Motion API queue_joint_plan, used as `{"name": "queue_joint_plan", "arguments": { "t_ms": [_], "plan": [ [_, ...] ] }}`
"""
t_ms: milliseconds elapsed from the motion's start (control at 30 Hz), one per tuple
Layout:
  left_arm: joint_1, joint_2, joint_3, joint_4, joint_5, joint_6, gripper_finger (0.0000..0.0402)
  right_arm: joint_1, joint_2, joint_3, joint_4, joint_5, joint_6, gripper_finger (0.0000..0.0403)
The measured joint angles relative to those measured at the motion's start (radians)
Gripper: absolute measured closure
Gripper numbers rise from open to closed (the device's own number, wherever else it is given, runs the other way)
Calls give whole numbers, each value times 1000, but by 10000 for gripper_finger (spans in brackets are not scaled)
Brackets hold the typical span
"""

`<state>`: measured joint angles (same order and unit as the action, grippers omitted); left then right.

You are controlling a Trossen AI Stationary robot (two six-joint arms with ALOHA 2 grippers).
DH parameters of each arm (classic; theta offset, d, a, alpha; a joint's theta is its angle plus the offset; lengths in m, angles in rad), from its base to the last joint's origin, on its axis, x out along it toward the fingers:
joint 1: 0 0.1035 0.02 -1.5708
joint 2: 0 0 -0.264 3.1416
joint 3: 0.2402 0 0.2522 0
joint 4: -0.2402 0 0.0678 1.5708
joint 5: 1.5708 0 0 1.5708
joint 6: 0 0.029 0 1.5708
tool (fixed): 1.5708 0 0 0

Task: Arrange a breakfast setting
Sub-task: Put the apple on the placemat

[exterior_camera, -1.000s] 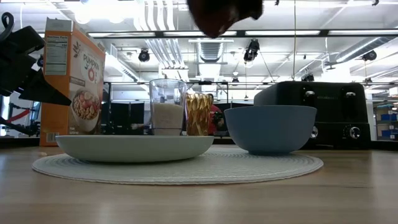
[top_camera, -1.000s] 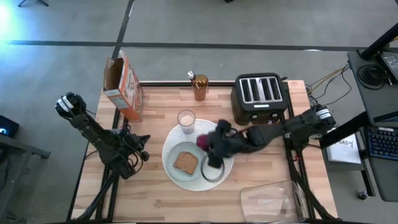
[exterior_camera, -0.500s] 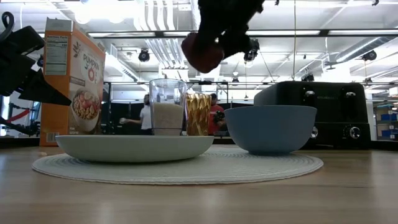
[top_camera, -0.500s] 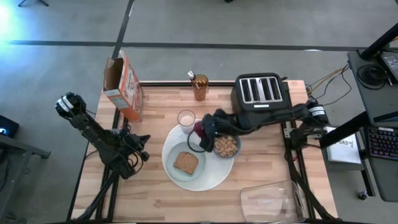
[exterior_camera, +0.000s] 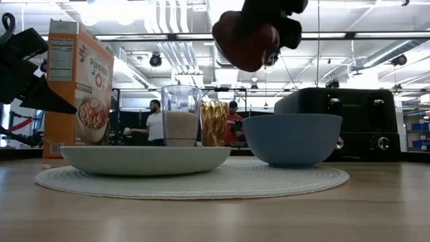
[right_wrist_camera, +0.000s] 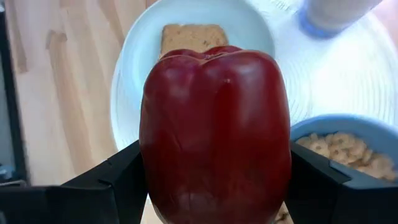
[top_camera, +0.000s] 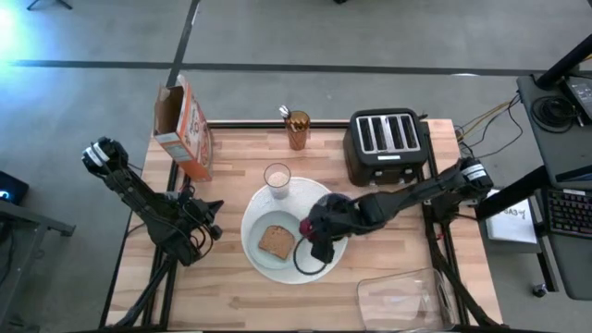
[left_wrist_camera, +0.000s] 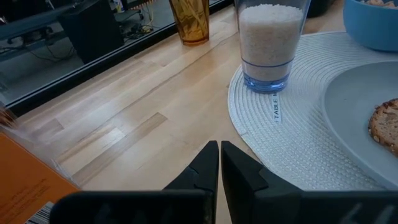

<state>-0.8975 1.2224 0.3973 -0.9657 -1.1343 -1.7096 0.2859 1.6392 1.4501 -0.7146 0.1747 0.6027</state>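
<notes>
The table [top_camera: 222, 277] is pale wood planking with a round white woven placemat [exterior_camera: 201, 183] at its middle. Beyond it the low view shows an open workshop hall with ceiling strip lights, where two people [exterior_camera: 156, 122] stand far off.

The right gripper [top_camera: 314, 231] hangs above the placemat, its two dark fingers [right_wrist_camera: 118, 186] spread wide and clamped on either side of a red bell pepper [right_wrist_camera: 214, 134]. The pepper is deep glossy red with lobed shoulders, and it hangs clear of everything below.

Directly under the gripper lies the pale green-white plate [right_wrist_camera: 134, 56], which carries a square of brown toast [top_camera: 276, 241] in its middle. Just beside the gripper, toward its own arm, stands the small blue bowl [exterior_camera: 291, 138] filled with cereal rings. Farther off, on the rim of the mat, stands the glass [left_wrist_camera: 272, 43] filled white. Beyond that are an amber tumbler [top_camera: 297, 129], the black four-slot toaster [top_camera: 387, 146] and the orange cereal box [top_camera: 185, 129].

The left gripper [left_wrist_camera: 219, 168] waits well apart from all this at the table's left edge, its fingers pressed together on nothing.
</notes>
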Motion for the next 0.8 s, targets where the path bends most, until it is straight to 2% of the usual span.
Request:
{"name": "queue_joint_plan", "arguments": {
  "t_ms": [133,233,500,800],
  "plan": [
    [0,0,0,1,0,0,400,-29,-8,0,-13,126,-68,129],
    [0,0,0,6,0,0,400,-77,2,0,-46,182,-121,129],
    [0,0,0,5,0,2,400,-229,67,0,19,194,-193,129],
    [0,1,0,0,1,21,400,-366,104,0,88,193,-153,129]
  ]
}}
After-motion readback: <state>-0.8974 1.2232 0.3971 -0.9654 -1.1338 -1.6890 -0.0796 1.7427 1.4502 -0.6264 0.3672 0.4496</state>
